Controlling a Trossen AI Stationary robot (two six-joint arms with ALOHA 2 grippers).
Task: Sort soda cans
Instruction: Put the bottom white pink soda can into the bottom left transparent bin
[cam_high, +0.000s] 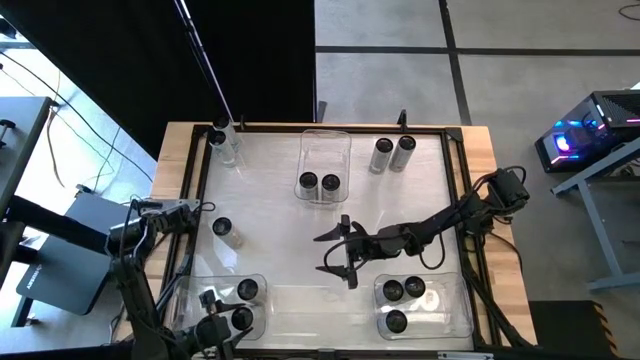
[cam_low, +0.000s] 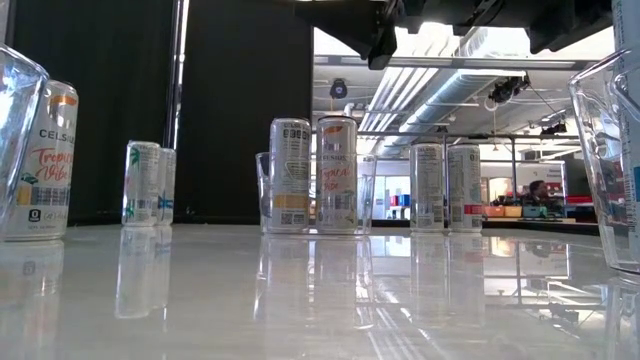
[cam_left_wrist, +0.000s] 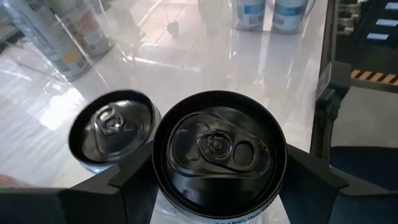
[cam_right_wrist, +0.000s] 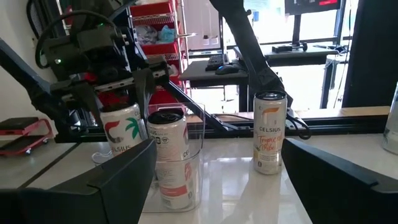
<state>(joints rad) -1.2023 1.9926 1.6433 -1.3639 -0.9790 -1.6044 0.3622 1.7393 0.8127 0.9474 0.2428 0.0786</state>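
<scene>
Black curtain (cam_high: 200, 50) behind worktop's far left corner. Grey tiled floor (cam_high: 520, 70) with dark seams beyond far right corner. Computer case (cam_high: 590, 125) with coloured lights right of worktop. Red shelving (cam_right_wrist: 155, 25) and desk (cam_right_wrist: 217, 68) in room behind. Ceiling ducts (cam_low: 480, 60), bright overhead light.

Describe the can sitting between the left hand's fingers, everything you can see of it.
The can stands upright in the clear bin at the table's near left corner. Its round top is dark, with the pull tab lying flat and unopened; a strip of pale side wall with printed lettering shows below the rim. The left hand straddles it from above, a dark finger on each side, close against the rim. A second dark-topped can stands right beside it; contact between them cannot be told.
</scene>
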